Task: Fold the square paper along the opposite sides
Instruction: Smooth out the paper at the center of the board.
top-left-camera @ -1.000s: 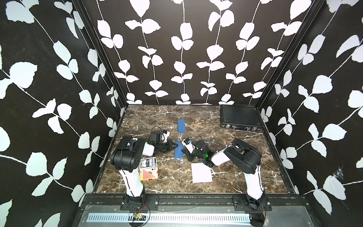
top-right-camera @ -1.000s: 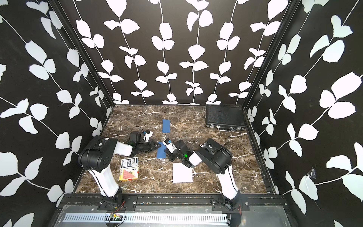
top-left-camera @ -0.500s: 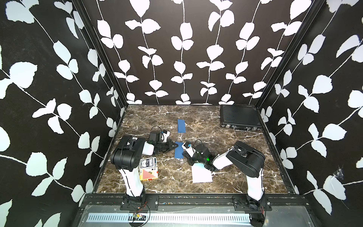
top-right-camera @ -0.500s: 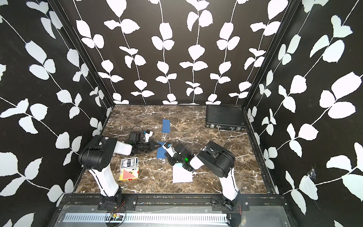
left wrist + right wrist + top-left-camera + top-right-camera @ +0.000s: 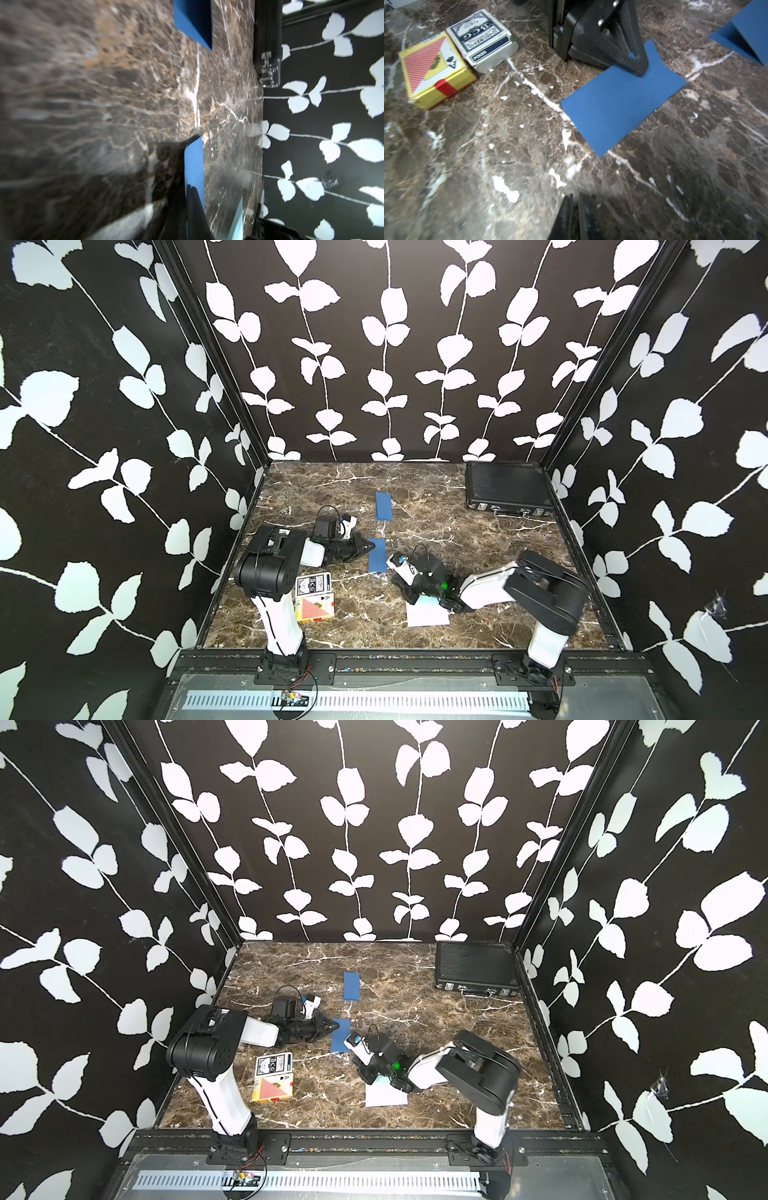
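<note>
A blue paper (image 5: 377,561) (image 5: 623,104), folded to a rectangle, lies mid-table. My left gripper (image 5: 371,546) (image 5: 337,1026) (image 5: 188,188) lies low on its side and is shut on that paper's far left corner, which curls up slightly. A pale, roughly square paper (image 5: 428,614) (image 5: 384,1096) lies flat nearer the front. My right gripper (image 5: 409,595) (image 5: 368,1076) (image 5: 576,197) hovers low at its far left corner. Its jaws show a narrow slit with nothing in it.
A second folded blue paper (image 5: 383,506) lies farther back. Two card boxes (image 5: 313,585) (image 5: 315,608) sit beside the left arm's base. A black case (image 5: 505,489) occupies the back right corner. Patterned walls enclose three sides.
The right gripper has moved toward the front, from beside the blue paper to the pale paper's far edge, and its jaws have parted slightly. The left gripper has stayed put.
</note>
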`<state>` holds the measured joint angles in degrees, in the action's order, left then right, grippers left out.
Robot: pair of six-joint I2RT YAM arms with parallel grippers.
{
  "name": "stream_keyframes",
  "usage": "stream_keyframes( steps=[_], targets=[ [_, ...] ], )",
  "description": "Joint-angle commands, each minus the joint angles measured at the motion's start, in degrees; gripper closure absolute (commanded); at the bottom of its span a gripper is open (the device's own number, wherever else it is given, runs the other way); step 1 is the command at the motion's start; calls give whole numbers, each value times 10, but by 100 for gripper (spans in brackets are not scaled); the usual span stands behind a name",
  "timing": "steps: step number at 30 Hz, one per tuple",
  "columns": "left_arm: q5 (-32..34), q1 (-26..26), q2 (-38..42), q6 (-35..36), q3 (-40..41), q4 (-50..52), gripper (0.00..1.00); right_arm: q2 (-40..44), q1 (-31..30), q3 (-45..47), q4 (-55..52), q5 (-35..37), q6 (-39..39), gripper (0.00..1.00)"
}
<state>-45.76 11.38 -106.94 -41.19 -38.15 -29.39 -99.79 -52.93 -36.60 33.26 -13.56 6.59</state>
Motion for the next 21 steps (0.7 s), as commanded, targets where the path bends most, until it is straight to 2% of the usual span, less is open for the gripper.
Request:
stream_keyframes(
  steps=[1, 4, 7, 11, 13, 19, 21],
  targets=[
    [2, -7, -18, -83, 18, -84, 100, 30, 82, -34, -74, -116, 117, 83],
    [-23, -6, -36, -152, 6, -174, 100, 14, 149, -71, -86, -218, 237, 80],
    [-41, 2, -46, -200, -20, -231, 100, -18, 191, -131, -137, -302, 304, 75],
    [-47, 22, -46, -207, -68, -216, 100, -72, 227, -169, -57, -399, 426, 67],
    [-47, 32, -46, -205, -91, -202, 100, -93, 239, -176, -9, -414, 480, 64],
    [-54, 42, -54, -246, -127, -231, 100, -115, 260, -189, -4, -426, 498, 57],
    [-56, 44, -57, -257, -135, -239, 100, -122, 270, -186, 29, -431, 520, 56]
  ],
)
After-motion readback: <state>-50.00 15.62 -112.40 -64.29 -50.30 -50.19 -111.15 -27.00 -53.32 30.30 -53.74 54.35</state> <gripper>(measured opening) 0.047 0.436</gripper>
